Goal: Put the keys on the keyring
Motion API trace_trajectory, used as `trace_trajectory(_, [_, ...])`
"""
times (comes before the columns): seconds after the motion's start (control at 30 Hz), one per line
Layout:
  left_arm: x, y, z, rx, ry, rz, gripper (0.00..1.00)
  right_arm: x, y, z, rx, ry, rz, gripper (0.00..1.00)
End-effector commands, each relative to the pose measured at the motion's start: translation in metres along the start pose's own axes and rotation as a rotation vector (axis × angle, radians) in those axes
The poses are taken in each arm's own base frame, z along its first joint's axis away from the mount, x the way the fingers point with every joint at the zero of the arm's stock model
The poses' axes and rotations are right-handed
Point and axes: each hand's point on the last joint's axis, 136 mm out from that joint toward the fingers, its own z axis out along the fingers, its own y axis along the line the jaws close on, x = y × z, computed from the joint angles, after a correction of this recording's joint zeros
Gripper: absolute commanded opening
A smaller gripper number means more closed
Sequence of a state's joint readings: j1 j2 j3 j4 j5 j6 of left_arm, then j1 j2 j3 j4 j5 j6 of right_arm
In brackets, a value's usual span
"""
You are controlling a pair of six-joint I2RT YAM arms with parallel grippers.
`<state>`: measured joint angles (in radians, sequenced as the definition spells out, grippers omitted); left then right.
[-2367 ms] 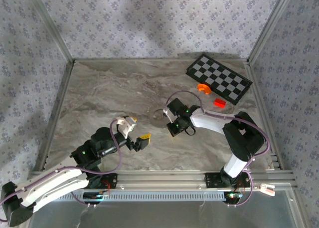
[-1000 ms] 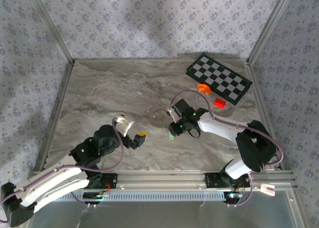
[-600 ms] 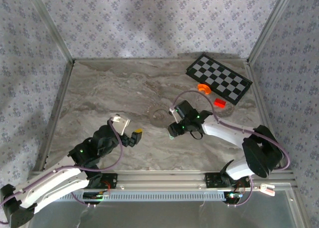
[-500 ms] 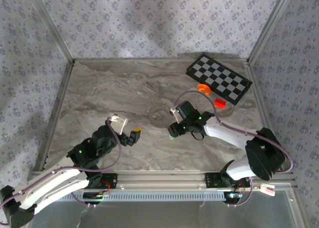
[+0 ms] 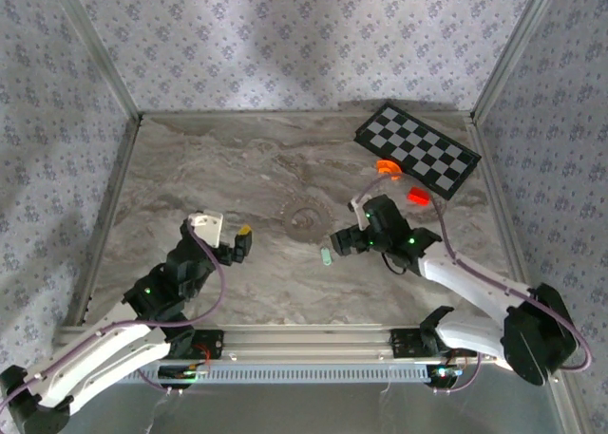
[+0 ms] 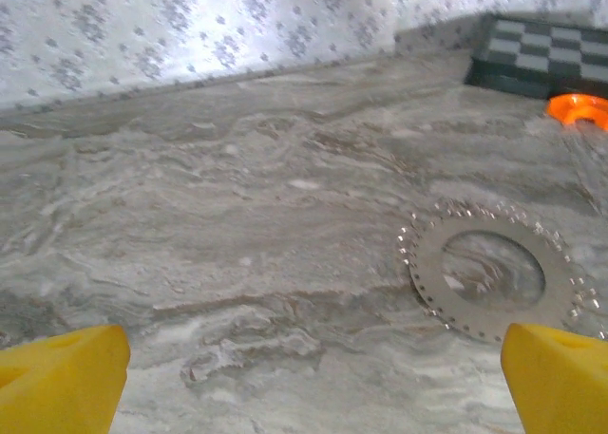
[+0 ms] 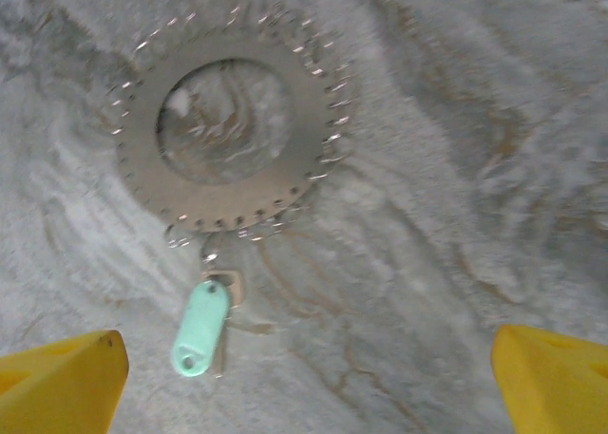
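Drawn back rightward, the right gripper (image 7: 306, 382) is shown spread wide and empty, the left gripper (image 6: 304, 377) likewise. The keyring (image 7: 312, 130) is laid flat on the table (image 5: 190, 168) between them, mint tag (image 7: 199, 328) beside it.

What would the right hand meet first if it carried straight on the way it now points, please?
Most likely the marble table, beside the mint-green tag; the open right hand angles down at it, though depth is hard to judge.
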<state>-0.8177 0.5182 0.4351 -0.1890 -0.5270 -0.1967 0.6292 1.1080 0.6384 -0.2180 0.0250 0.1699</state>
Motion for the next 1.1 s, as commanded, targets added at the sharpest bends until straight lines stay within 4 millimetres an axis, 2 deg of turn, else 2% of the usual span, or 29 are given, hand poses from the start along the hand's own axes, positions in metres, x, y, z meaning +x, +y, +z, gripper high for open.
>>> trace_trajectory(0.0, [-0.018,0.017,0.003,-0.088,-0.098,-0.033,1.00,-0.010,-0.034,-0.008,0.137,-0.104,0.069,1.00])
trace_trajectory(0.17, [-0.012,0.047,0.013,-0.231,-0.033,0.008,1.00,0.000,-0.098,-0.025,0.367,-0.163,0.240,1.00])
trace_trajectory(0.3, [-0.014,0.070,0.012,-0.352,-0.059,0.036,1.00,0.010,-0.132,-0.038,0.418,-0.234,0.403,1.00])
trace_trajectory(0.4, [-0.011,0.091,0.014,-0.438,-0.057,0.019,1.00,0.018,-0.154,-0.053,0.503,-0.276,0.456,1.00])
trace_trajectory(0.5, [-0.004,0.109,0.015,-0.510,-0.027,0.004,1.00,0.016,-0.162,-0.069,0.548,-0.347,0.428,1.00])
trace_trajectory(0.63, [0.008,0.131,0.014,-0.604,-0.018,-0.017,1.00,0.023,-0.175,-0.096,0.664,-0.450,0.432,1.00])
trace_trajectory(0.73, [0.020,0.136,0.017,-0.615,-0.015,0.026,1.00,0.018,-0.176,-0.113,0.707,-0.559,0.311,1.00])
trace_trajectory(0.8, [0.028,0.139,0.018,-0.629,-0.007,0.049,1.00,0.022,-0.173,-0.113,0.713,-0.609,0.229,0.99])
trace_trajectory(0.93, [0.038,0.141,0.024,-0.609,0.020,0.077,1.00,0.051,-0.181,-0.100,0.747,-0.571,0.262,0.99])
trace_trajectory(1.07, [0.048,0.141,0.032,-0.581,0.042,0.100,1.00,0.050,-0.186,-0.101,0.786,-0.570,0.243,0.99])
